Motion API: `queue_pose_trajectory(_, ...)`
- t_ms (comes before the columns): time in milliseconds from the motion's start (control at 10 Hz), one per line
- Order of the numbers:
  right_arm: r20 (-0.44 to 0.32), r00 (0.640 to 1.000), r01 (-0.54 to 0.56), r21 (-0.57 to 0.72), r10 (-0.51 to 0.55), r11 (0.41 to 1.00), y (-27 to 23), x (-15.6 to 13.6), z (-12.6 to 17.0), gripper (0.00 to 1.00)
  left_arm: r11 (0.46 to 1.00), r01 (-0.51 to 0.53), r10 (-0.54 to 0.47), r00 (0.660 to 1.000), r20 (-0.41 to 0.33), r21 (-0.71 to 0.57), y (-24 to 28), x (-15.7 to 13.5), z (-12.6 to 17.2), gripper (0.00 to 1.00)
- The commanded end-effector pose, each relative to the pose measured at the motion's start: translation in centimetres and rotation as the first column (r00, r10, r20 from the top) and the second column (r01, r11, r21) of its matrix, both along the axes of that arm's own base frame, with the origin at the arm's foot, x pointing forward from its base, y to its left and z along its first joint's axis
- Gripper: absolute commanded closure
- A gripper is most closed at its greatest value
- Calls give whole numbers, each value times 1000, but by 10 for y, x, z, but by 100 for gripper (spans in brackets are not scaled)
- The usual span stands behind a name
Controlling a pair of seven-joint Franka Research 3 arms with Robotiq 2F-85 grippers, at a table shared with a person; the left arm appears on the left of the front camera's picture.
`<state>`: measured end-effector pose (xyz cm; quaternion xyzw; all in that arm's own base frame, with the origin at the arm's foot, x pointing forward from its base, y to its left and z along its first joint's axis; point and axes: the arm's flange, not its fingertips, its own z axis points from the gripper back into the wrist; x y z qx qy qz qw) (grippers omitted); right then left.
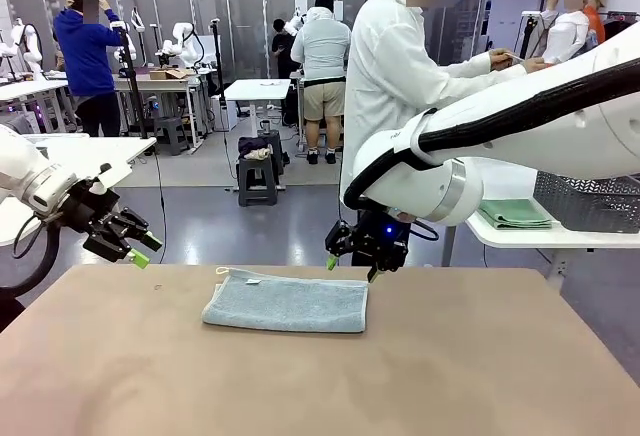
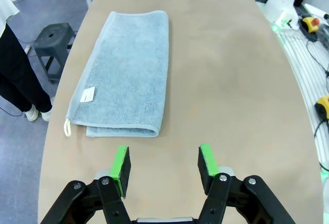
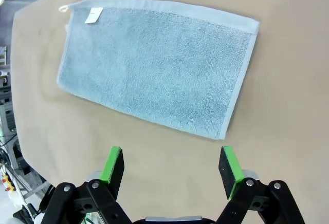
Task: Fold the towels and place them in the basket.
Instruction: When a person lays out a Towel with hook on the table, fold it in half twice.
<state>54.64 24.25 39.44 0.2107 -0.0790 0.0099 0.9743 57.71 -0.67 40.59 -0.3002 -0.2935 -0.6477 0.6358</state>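
A pale blue-grey towel (image 1: pixel 287 304) lies flat on the brown table (image 1: pixel 450 356), folded double into a long rectangle, a little left of the middle and toward the far edge. In the left wrist view a small corner loop (image 2: pixel 67 126) hangs off one end of it and a white label (image 2: pixel 88 94) sits near that corner. The left gripper (image 1: pixel 143 249) hovers above the table's far left corner, apart from the towel, tilted down toward it; its green-padded jaws stand partly apart with nothing between them, and the towel's short folded end lies just ahead of them. The right gripper (image 1: pixel 352 268) hangs above the table by the towel's near long edge, toward its right end, its jaws spread wide and empty, looking down on the cloth. A mint green towel (image 1: pixel 515 214) rests folded on a white side table (image 1: pixel 540 239) to the right, just beside a dark grey lattice basket (image 1: pixel 590 201). A person (image 1: pixel 385 86) in a white coat stands at the far side, turned toward the right.
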Motion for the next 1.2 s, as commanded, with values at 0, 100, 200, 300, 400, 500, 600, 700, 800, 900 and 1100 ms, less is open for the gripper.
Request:
queue_pose_trajectory(0, -24, 997, 68, -4, -68, 998, 16, 19, -16, 7, 1000, 10, -10, 1000, 11, 1, 0, 0, 0, 32)
queue_pose_trajectory(100, -21, 995, 97, -15, -98, 995, 19, 26, -26, 7, 1000, 10, -10, 1000, 11, 1, 0, 0, 0, 32)
queue_pose_trajectory(200, -20, 993, 116, -26, -116, 993, 23, 30, -35, 7, 1000, 10, -10, 1000, 11, 1, 0, 0, 0, 32)
queue_pose_trajectory(300, -22, 987, 158, -58, -159, 986, 24, 33, -43, 7, 1000, 10, -10, 1000, 11, 1, 0, 0, 0, 32)
queue_pose_trajectory(400, -17, 983, 182, -80, -184, 980, 24, 36, -49, 7, 1000, 10, -10, 1000, 11, 1, 0, 0, 0, 32)
queue_pose_trajectory(500, -19, 977, 208, -105, -211, 973, 23, 37, -54, 7, 1000, 10, -10, 1000, 11, 1, 0, 0, 0, 32)
queue_pose_trajectory(600, -26, 973, 223, -128, -228, 966, 20, 38, -59, 7, 1000, 10, -10, 1000, 11, 1, 0, 0, 0, 32)
queue_pose_trajectory(700, -39, 970, 232, -146, -240, 962, 18, 36, -62, 7, 1000, 10, -10, 1000, 11, 1, 0, 0, 0, 32)
queue_pose_trajectory(800, -52, 970, 229, -155, -239, 961, 15, 36, -68, 7, 1000, 10, -10, 1000, 11, 1, 0, 0, 0, 32)
queue_pose_trajectory(900, -63, 970, 223, -156, -235, 962, 14, 37, -73, 7, 1000, 10, -10, 1000, 11, 1, 0, 0, 0, 32)
queue_pose_trajectory(1100, -63, 970, 220, -165, -233, 961, 17, 44, -85, 7, 1000, 10, -10, 1000, 11, 1, 0, 0, 0, 32)
